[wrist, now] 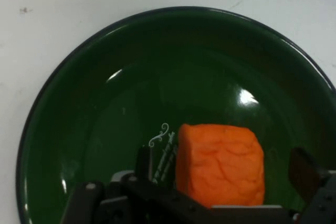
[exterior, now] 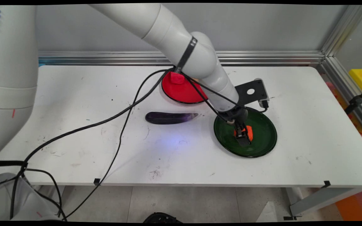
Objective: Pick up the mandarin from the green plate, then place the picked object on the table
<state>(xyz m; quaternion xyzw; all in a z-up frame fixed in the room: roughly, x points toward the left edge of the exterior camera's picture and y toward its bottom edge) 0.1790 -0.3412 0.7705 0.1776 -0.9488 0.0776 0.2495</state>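
Down over the plate sits the black two-finger gripper (exterior: 242,138), and its fingers stand apart, one on each side of the orange block, with a clear gap showing between the right finger (wrist: 306,171) and the block in the hand view. The left finger (wrist: 145,162) is clear of the block's other flank too. So the gripper is spread, not clamped on anything.

Largest of all is the white rectangular table (exterior: 74,141), scuffed with small dark marks, and black cables (exterior: 118,147) hang from the arm across its left half. On its right side lies the round dark green glossy plate (exterior: 262,138), flat on the tabletop. Further back, near the table's far edge and partly hidden by the arm, lies a round red plate (exterior: 181,92) with a small red block (exterior: 177,78) on it.

Between the two plates, a little to the left, a long dark purple eggplant (exterior: 170,117) lies on its side on the bare table, well clear of the gripper.

Smallest is the soft-looking orange rectangular block (wrist: 220,163), resting inside the green plate, right between the gripper's fingers.
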